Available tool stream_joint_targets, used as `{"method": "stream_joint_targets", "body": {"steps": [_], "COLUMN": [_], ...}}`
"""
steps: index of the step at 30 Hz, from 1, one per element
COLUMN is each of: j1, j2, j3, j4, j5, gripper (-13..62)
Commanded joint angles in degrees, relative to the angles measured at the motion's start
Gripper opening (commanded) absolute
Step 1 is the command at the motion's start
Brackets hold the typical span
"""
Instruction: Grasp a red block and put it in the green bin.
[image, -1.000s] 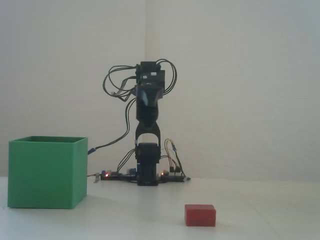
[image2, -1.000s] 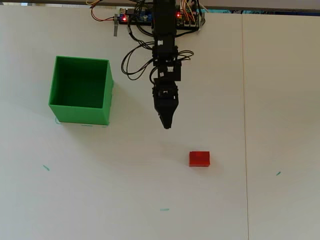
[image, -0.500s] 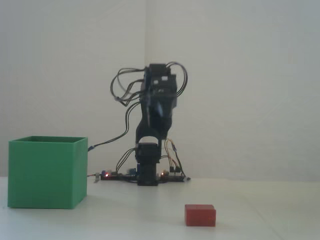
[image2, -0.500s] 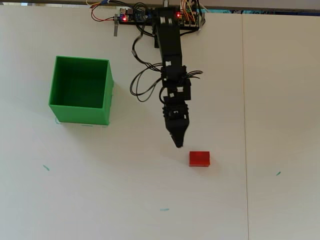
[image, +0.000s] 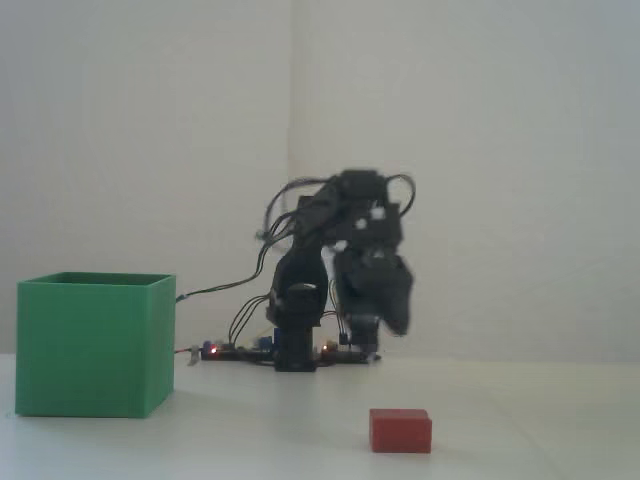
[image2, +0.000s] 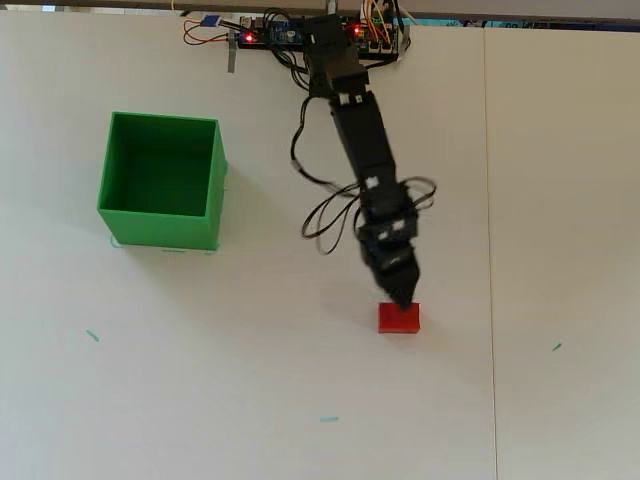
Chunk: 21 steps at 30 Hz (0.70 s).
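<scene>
Red block: flat on the table, ungrasped, at 4 o'clock from the green bin and well apart from it.
Green bin: empty.
Tool: tip over the block's 12 o'clock edge in the overhead view, raised above it in the fixed view; opening cannot be told, nothing held.
Progress: approach only; grasp, carry, drop remain.
Change: the arm has swung from table centre out to the block and lowered.

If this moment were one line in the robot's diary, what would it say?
phase: approach | gripper: above red block, not gripping | green bin: empty
</scene>
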<state>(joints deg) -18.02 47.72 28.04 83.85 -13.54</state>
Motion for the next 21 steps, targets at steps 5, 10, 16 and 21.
{"method": "stream_joint_targets", "body": {"steps": [5, 10, 16, 21], "j1": [-1.2, 1.8, 5.5, 6.9], "j2": [1.8, 1.8, 0.0, -3.8], "j3": [-2.5, -4.2, -7.9, -9.1], "j4": [2.0, 5.7, 6.1, 6.1], "j5": [-3.6, -7.3, -9.4, -9.1], "gripper": [36.3, 37.4, 37.3, 37.4]}}
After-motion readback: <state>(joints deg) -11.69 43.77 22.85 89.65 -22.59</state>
